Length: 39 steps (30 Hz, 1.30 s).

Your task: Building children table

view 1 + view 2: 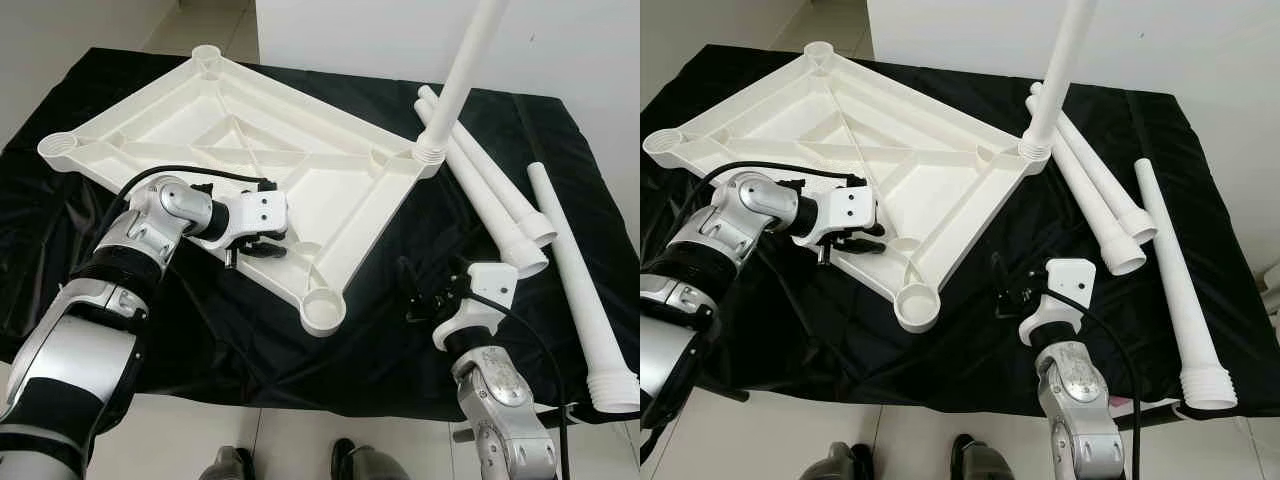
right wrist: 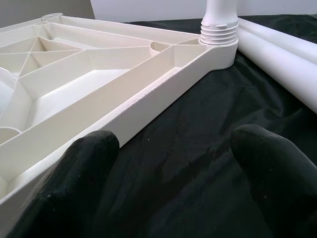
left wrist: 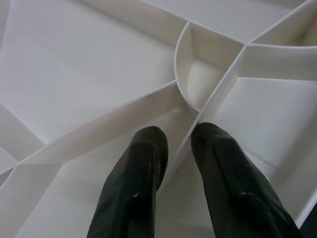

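The white plastic tabletop [image 1: 250, 150] lies upside down on a black cloth [image 1: 380, 330], its ribbed underside facing up, with a round socket at each corner. One white leg [image 1: 462, 75] stands upright, screwed by its threaded end into the far-right corner socket. Three loose legs [image 1: 500, 200] lie on the cloth to the right of the tabletop, two close together and a third farther right with its threaded end toward the near edge. No brand, label or writing can be read on any part. The left gripper [image 1: 262, 242] sits on the tabletop's near side, its fingers [image 3: 143, 163] parted on either side of a thin inner rib. The right gripper [image 1: 418, 300] hovers over the cloth just beside the tabletop's right edge, fingers [image 2: 84, 153] spread wide, grasping nothing.
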Available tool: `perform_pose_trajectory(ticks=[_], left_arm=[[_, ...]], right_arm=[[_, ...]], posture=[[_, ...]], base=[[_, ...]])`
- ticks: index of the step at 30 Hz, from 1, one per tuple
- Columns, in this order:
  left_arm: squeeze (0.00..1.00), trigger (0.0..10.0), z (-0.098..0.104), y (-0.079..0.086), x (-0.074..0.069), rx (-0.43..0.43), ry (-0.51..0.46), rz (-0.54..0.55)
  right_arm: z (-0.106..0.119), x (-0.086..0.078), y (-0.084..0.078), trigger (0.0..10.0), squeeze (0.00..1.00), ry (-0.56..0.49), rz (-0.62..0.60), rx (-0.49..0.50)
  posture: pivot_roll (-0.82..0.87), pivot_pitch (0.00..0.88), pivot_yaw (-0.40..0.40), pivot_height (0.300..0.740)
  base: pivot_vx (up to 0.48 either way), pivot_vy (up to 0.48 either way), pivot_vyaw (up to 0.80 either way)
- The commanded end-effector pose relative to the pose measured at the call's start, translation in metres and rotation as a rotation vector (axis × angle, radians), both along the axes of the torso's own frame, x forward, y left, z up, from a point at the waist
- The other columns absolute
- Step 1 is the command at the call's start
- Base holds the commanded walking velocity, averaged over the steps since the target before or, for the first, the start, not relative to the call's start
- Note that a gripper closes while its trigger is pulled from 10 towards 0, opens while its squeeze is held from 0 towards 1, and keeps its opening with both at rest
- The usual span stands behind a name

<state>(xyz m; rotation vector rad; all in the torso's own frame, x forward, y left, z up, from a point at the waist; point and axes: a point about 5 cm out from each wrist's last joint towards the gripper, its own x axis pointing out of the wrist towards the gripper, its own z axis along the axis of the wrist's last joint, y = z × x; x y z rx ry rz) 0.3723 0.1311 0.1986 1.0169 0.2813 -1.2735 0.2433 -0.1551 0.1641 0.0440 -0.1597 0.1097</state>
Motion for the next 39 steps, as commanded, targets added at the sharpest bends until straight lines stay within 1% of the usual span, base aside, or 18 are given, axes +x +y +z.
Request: perform_pose_trajectory(ticks=[1, 2, 5, 7, 8, 10, 11, 13, 17, 19, 20, 21, 22, 26, 32, 37, 39], left_arm=[[0.00, 10.0, -0.060, 0.033, -0.005, 0.090, 0.048, 0.256], [1.00, 10.0, -0.060, 0.033, -0.005, 0.086, 0.054, 0.253], [1.00, 10.0, -0.058, 0.030, -0.006, 0.037, 0.109, 0.234], [1.00, 10.0, -0.057, 0.029, -0.007, 0.031, 0.117, 0.222], [0.44, 10.0, -0.057, 0.028, -0.007, 0.027, 0.123, 0.220], [0.44, 10.0, -0.057, 0.028, -0.007, 0.026, 0.125, 0.222], [0.00, 10.0, -0.057, 0.030, -0.007, 0.044, 0.119, 0.218], [0.00, 10.0, -0.060, 0.034, -0.004, 0.058, 0.116, 0.281], [0.00, 10.0, -0.062, 0.037, -0.004, 0.069, 0.122, 0.305], [0.00, 10.0, -0.063, 0.038, -0.005, 0.070, 0.146, 0.297], [0.00, 3.0, -0.063, 0.037, -0.005, 0.070, 0.142, 0.284], [0.00, 3.0, -0.063, 0.037, -0.005, 0.070, 0.142, 0.284], [0.00, 0.0, -0.063, 0.037, -0.006, 0.069, 0.137, 0.275], [0.00, 0.0, -0.064, 0.037, -0.008, 0.061, 0.154, 0.262], [0.00, 0.0, -0.066, 0.035, -0.009, 0.068, 0.152, 0.245], [0.00, 0.0, -0.065, 0.028, -0.007, 0.000, 0.155, 0.257], [0.00, 0.0, -0.063, 0.021, -0.008, -0.027, 0.158, 0.236]], right_arm=[[-0.004, -0.001, -0.002, 10.0, 0.00, 0.020, -0.006, 0.004], [-0.004, -0.001, -0.002, 10.0, 0.00, 0.021, -0.006, 0.004], [-0.005, -0.002, -0.002, 10.0, 0.00, 0.022, -0.004, 0.004], [-0.005, -0.002, -0.002, 10.0, 0.00, 0.022, -0.004, 0.003], [-0.005, -0.002, -0.002, 10.0, 0.00, 0.023, -0.004, 0.003], [-0.005, -0.002, -0.002, 10.0, 0.00, 0.023, -0.004, 0.003], [-0.005, -0.002, -0.002, 10.0, 0.00, 0.021, -0.001, 0.001], [-0.005, -0.002, -0.001, 10.0, 0.00, 0.020, 0.004, 0.000], [-0.005, -0.001, 0.000, 10.0, 0.00, 0.020, 0.007, 0.001], [-0.005, -0.001, 0.000, 10.0, 0.00, 0.020, 0.007, 0.001], [-0.005, -0.001, 0.000, 10.0, 0.00, 0.020, 0.008, 0.001], [-0.005, -0.001, 0.000, 10.0, 0.00, 0.020, 0.008, 0.001], [-0.006, -0.002, 0.000, 10.0, 0.00, 0.020, 0.009, 0.001], [-0.006, -0.002, 0.001, 10.0, 0.00, 0.019, 0.012, 0.002], [-0.006, -0.002, 0.000, 10.0, 0.00, 0.019, 0.011, -0.001], [-0.006, -0.001, -0.001, 10.0, 0.00, 0.018, 0.008, -0.002], [-0.005, -0.001, -0.001, 10.0, 0.00, 0.017, 0.008, 0.000]], posture=[[-0.02, 0.208, -0.016, 0.740], [-0.02, 0.208, -0.016, 0.740], [-0.02, 0.208, -0.016, 0.740], [-0.02, 0.208, -0.016, 0.740], [-0.02, 0.200, -0.017, 0.740], [-0.02, 0.200, -0.017, 0.740], [-0.02, 0.200, -0.017, 0.740], [-0.02, 0.192, -0.017, 0.740], [-0.02, 0.184, -0.016, 0.740], [-0.02, 0.184, -0.016, 0.740], [-0.02, 0.184, -0.016, 0.740], [-0.02, 0.184, -0.016, 0.740], [-0.02, 0.177, -0.013, 0.740], [-0.02, 0.177, -0.013, 0.740], [-0.02, 0.170, -0.012, 0.740], [-0.02, 0.169, -0.014, 0.740], [-0.02, 0.173, -0.014, 0.740]], base=[[0.000, 0.000, 0.00], [0.000, 0.000, 0.00], [0.000, 0.000, 0.00], [0.000, 0.000, 0.00], [0.000, 0.000, 0.00], [0.000, 0.000, 0.00], [0.000, 0.000, 0.00], [0.000, 0.000, 0.00], [0.000, 0.000, 0.00], [0.000, 0.000, 0.00], [0.000, 0.000, 0.00], [0.000, 0.000, 0.00], [0.000, 0.000, 0.00], [0.000, 0.000, 0.00], [0.000, 0.000, 0.00], [0.000, 0.000, 0.00], [0.000, 0.000, 0.00]])
